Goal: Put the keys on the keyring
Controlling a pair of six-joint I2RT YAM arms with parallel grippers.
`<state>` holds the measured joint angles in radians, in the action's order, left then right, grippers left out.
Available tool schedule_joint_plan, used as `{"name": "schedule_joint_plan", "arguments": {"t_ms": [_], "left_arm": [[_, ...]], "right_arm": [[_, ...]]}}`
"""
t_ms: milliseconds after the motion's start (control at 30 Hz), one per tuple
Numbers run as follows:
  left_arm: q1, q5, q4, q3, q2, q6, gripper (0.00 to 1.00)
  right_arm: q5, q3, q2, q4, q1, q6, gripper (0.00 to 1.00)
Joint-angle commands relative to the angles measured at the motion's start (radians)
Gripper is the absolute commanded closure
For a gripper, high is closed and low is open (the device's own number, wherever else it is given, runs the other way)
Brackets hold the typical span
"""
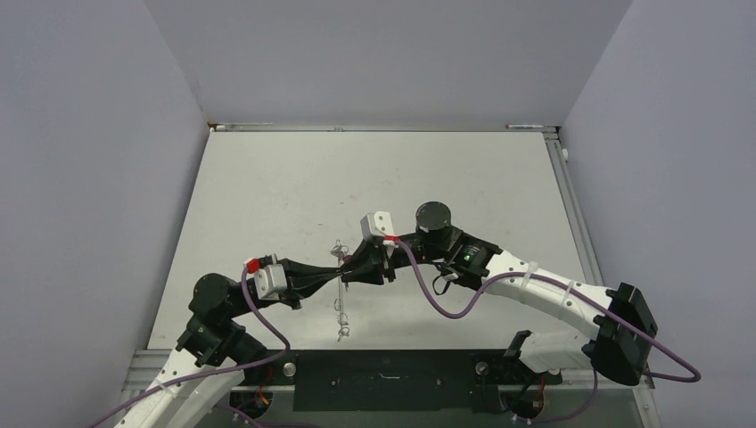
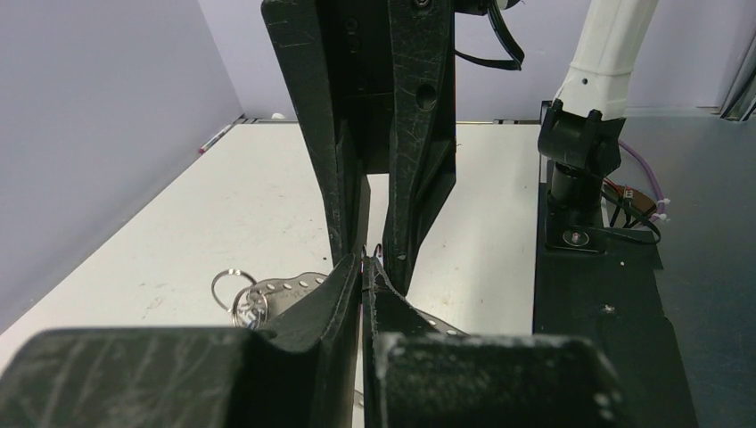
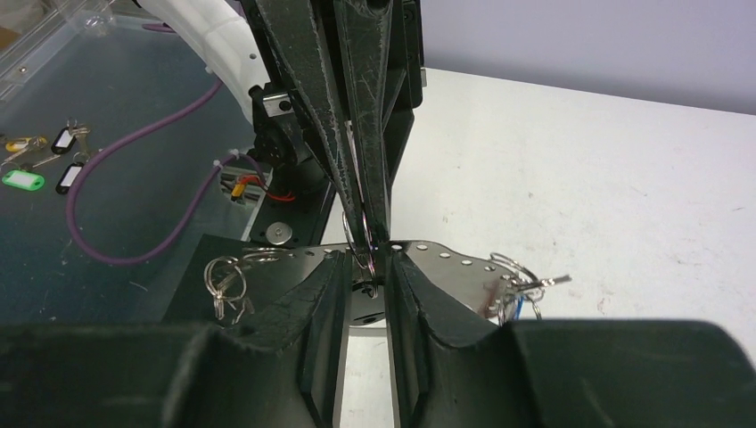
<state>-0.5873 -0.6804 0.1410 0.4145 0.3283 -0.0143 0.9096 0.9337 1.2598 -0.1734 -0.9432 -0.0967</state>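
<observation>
Silver keyring (image 3: 360, 223) pinched in left gripper (image 2: 364, 266), at slightly parted right gripper's (image 3: 385, 272) tips.

I see the left gripper (image 2: 364, 264) and right gripper (image 3: 386, 260) black, the strip (image 3: 446, 266) silver with small holes, the cable (image 3: 125, 262) purple — the table (image 1: 267, 196) plain white.

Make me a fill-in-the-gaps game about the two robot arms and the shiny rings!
1. The left fingers and right fingers meet tip to tip over the ___ table.
2. The left fingers are ___ on a thin silver wire ring.
3. A shiny metal strip beneath them is dotted with small round ___.
4. Off the table, one plastic key tag is bright ___.

Missing words: white, shut, holes, green.
</observation>
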Motion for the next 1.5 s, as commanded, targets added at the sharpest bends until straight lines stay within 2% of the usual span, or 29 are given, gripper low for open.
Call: {"name": "schedule_joint_plan", "arguments": {"t_ms": [0, 133, 300, 533, 633, 733, 800, 933, 1267, 1467], "left_arm": [[-0.003, 0.016, 0.031, 0.009, -0.004, 0.009, 1.0], [-0.003, 0.016, 0.029, 0.009, -0.005, 0.009, 1.0], [-0.005, 0.01, 0.029, 0.009, -0.002, 0.008, 1.0], [-0.004, 0.007, 0.031, 0.007, -0.001, 0.005, 1.0], [-0.004, 0.007, 0.03, 0.008, -0.003, 0.004, 0.91], [-0.003, 0.016, 0.021, 0.012, -0.003, 0.003, 0.76], [-0.003, 0.018, 0.017, 0.017, -0.003, -0.003, 0.69], [-0.003, 0.022, 0.001, 0.029, -0.003, -0.004, 0.6], [-0.038, 0.02, -0.057, 0.053, 0.014, 0.034, 0.57], [-0.068, -0.023, -0.077, 0.062, 0.06, 0.042, 0.6]], "right_arm": [[0.055, 0.048, 0.013, -0.072, -0.001, -0.006, 0.81], [0.059, 0.047, 0.017, -0.074, -0.003, -0.015, 0.92], [0.05, 0.04, 0.008, -0.085, -0.003, -0.024, 0.95], [0.046, 0.064, -0.009, -0.008, -0.003, -0.069, 0.95], [0.016, 0.077, -0.023, 0.061, -0.004, -0.108, 0.95], [-0.03, 0.086, -0.038, 0.13, -0.005, -0.141, 0.95], [-0.083, 0.085, -0.053, 0.16, -0.014, -0.154, 0.95], [-0.171, 0.094, -0.066, 0.251, -0.036, -0.188, 0.95], [-0.347, 0.146, -0.058, 0.389, -0.131, -0.225, 0.95], [-0.398, 0.148, -0.068, 0.404, -0.179, -0.224, 0.95]]}}
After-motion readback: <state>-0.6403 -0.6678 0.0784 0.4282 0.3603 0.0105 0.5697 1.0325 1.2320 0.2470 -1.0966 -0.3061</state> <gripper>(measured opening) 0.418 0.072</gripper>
